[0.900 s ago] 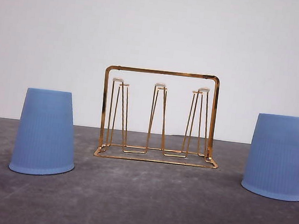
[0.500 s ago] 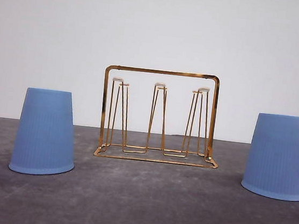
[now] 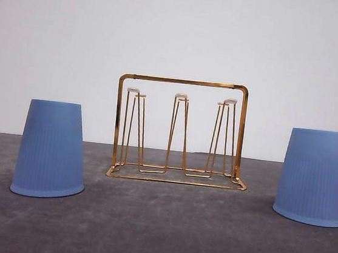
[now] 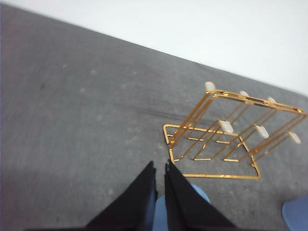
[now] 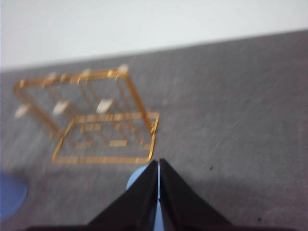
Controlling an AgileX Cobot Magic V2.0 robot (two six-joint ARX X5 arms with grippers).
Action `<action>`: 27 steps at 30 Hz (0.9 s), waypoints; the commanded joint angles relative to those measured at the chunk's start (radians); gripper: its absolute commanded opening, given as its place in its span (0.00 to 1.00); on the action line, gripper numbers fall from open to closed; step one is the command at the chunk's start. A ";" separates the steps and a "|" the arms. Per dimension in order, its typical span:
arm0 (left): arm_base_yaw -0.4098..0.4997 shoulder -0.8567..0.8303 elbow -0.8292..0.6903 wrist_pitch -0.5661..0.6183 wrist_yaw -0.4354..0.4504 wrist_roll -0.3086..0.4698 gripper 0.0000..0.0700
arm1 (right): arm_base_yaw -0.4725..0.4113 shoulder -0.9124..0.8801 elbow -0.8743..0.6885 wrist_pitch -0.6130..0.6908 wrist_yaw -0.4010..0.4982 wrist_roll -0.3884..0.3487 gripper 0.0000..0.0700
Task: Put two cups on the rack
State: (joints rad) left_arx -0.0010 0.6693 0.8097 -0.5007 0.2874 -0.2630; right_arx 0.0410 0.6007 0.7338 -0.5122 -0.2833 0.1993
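Nearest to me on the grey table (image 3: pixel 156 235) I see two cups standing upside down, rims on the surface. The left cup (image 3: pixel 51 149) sits well off to the left, the right cup (image 3: pixel 313 176) well off to the right, each apart from the rack. Between them and a little farther back stands the rack (image 3: pixel 179 131), upright on its flat base, its white-tipped prongs bare. Behind it is a plain white wall (image 3: pixel 179 36).

On my left wrist camera, the left gripper (image 4: pixel 160 166) has its black fingers drawn narrow, only a thin slit between the tips, nothing held. A cup's blue top (image 4: pixel 195 195) peeks out just beyond the fingers, with the rack (image 4: pixel 226 137) farther on and a sliver of the other cup (image 4: pixel 296 214) at the edge.

On my right wrist camera, blurred, the right gripper (image 5: pixel 159 163) has its tips pressed together, holding nothing. A bit of blue cup (image 5: pixel 137 179) shows beside the fingers, the rack (image 5: pixel 91 115) beyond, and another blue patch (image 5: pixel 10 195) at the edge.
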 commanded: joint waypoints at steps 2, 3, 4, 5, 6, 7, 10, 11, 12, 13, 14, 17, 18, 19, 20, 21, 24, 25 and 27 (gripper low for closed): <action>-0.032 0.106 0.061 -0.018 0.005 0.124 0.02 | 0.004 0.139 0.061 -0.070 -0.072 -0.128 0.00; -0.046 0.138 0.072 -0.024 0.005 0.142 0.02 | 0.004 0.172 0.072 -0.085 -0.087 -0.141 0.00; -0.060 0.169 0.079 -0.029 0.005 0.156 0.02 | 0.004 0.212 0.082 -0.098 -0.102 -0.160 0.00; -0.075 0.198 0.080 -0.031 0.005 0.169 0.02 | 0.004 0.249 0.086 -0.099 -0.112 -0.174 0.00; -0.087 0.223 0.080 -0.035 0.003 0.177 0.02 | 0.005 0.279 0.086 -0.094 -0.113 -0.185 0.00; -0.100 0.247 0.080 -0.039 0.000 0.187 0.02 | 0.006 0.302 0.086 -0.092 -0.109 -0.190 0.00; -0.130 0.305 0.080 -0.052 -0.014 0.211 0.02 | 0.010 0.354 0.086 -0.090 -0.109 -0.201 0.00; -0.138 0.319 0.080 -0.055 -0.021 0.211 0.02 | 0.010 0.364 0.086 -0.092 -0.109 -0.207 0.00; -0.144 0.329 0.080 -0.055 -0.022 0.213 0.02 | 0.010 0.369 0.086 -0.094 -0.109 -0.210 0.00; -0.150 0.337 0.080 -0.056 -0.022 0.217 0.02 | 0.010 0.372 0.086 -0.095 -0.109 -0.212 0.00; -0.154 0.342 0.080 -0.056 -0.022 0.222 0.03 | 0.010 0.373 0.086 -0.095 -0.109 -0.212 0.00; -0.164 0.345 0.080 -0.054 -0.021 0.222 0.11 | 0.010 0.372 0.086 -0.096 -0.110 -0.216 0.05; -0.166 0.345 0.080 -0.054 -0.021 0.221 0.22 | 0.010 0.372 0.086 -0.100 -0.110 -0.219 0.16; -0.168 0.345 0.080 -0.054 -0.020 0.220 0.36 | 0.010 0.372 0.086 -0.104 -0.110 -0.223 0.31; -0.171 0.345 0.080 -0.054 -0.020 0.219 0.54 | 0.010 0.372 0.086 -0.110 -0.110 -0.230 0.50; -0.174 0.345 0.080 -0.054 -0.018 0.215 0.70 | 0.010 0.372 0.086 -0.114 -0.110 -0.233 0.64; -0.194 0.345 0.080 -0.052 -0.016 0.193 0.90 | 0.012 0.372 0.086 -0.123 -0.111 -0.241 0.89; -0.204 0.346 0.080 -0.051 -0.016 0.190 0.91 | 0.015 0.372 0.086 -0.123 -0.111 -0.245 0.90; -0.226 0.351 0.080 -0.047 -0.016 0.182 0.91 | 0.022 0.372 0.086 -0.119 -0.110 -0.259 0.90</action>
State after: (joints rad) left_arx -0.2208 1.0088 0.8796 -0.5562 0.2672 -0.0711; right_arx 0.0567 0.9672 0.8085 -0.6401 -0.3908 -0.0336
